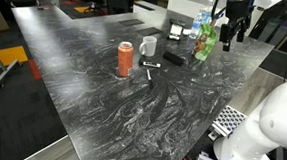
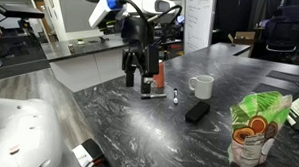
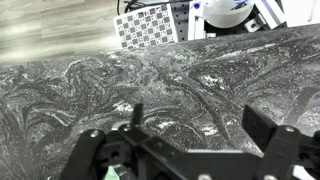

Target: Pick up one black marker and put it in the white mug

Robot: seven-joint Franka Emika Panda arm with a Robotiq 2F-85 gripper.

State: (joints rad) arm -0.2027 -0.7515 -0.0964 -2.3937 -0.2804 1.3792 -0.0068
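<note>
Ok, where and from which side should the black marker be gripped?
Probably mid-barrel, from straight above, pincer closing across its thin width. The black marker lies flat on the table, a slim stick, with the orange can and white mug standing nearby.

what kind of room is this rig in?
Probably a lab or office space: a long dark marbled counter, what looks like an office chair behind it, and a checkerboard calibration target beyond the counter edge in the wrist view.
</note>
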